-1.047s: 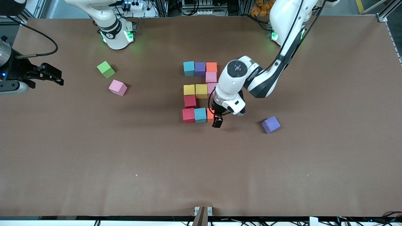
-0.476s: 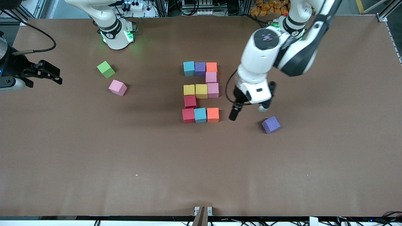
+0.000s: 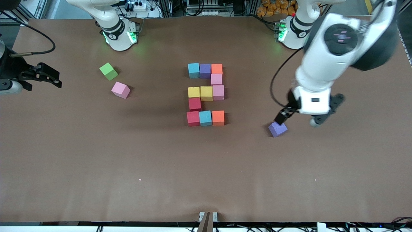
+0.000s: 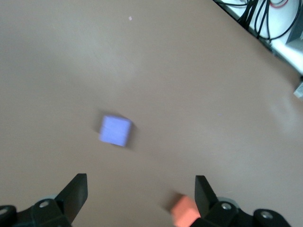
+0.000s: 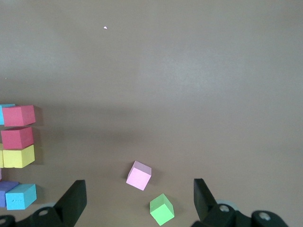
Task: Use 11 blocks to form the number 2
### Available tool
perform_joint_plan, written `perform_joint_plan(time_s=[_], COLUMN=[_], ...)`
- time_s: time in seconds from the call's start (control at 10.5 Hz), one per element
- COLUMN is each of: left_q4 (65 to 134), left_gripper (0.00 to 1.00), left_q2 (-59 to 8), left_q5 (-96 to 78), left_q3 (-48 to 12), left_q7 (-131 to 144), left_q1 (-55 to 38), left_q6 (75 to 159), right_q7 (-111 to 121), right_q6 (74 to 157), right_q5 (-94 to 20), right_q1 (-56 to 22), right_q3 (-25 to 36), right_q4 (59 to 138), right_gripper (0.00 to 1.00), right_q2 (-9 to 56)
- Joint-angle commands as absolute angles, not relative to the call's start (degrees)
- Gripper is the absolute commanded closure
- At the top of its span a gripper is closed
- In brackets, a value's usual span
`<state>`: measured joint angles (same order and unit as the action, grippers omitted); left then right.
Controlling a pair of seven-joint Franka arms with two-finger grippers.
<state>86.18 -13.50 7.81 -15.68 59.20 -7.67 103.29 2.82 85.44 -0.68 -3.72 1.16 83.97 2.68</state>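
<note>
The number 2 (image 3: 206,94) is laid out mid-counter (image 3: 206,167) from eleven touching blocks, and by the look of it nothing is left to place. A spare purple cube (image 3: 277,128), a pink cube (image 3: 120,90) and a green cube (image 3: 108,71) are left loose. The left end effector (image 3: 301,120) is held open and empty above the purple cube. The right end effector (image 3: 48,76) is parked open over the right arm's end, waiting.
</note>
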Motion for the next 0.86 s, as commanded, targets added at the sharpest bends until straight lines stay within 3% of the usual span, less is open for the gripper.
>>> perform_joint_plan(time_s=[0.0,0.38,0.57,0.76], left_q4=[84.7,84.6,84.6,81.6], left_gripper=[0.0,0.0,0.0,0.0], left_q2=[-9.6,-7.5,-6.6,-6.7], left_q5=[7.7,5.7,5.5,4.5], left_q3=[-16.4,-16.6,-11.2,-9.5], left_q7=[43.3,26.1,18.5,12.6], left_q1=[-3.1,3.4,0.3,0.3], left_q6=[98.0,97.1,97.0,92.7], right_q7=[2.9,2.8,2.8,2.9], right_q6=[86.0,86.0,86.0,85.7], right_q5=[-0.8,-0.6,-0.6,-0.5], right_q1=[-3.8,-3.7,-3.6,-3.6], right_q3=[1.3,1.5,1.5,1.6], right_q4=[83.9,83.9,83.9,83.9], right_gripper=[0.0,0.0,0.0,0.0], right_q2=[2.5,2.4,2.4,2.4])
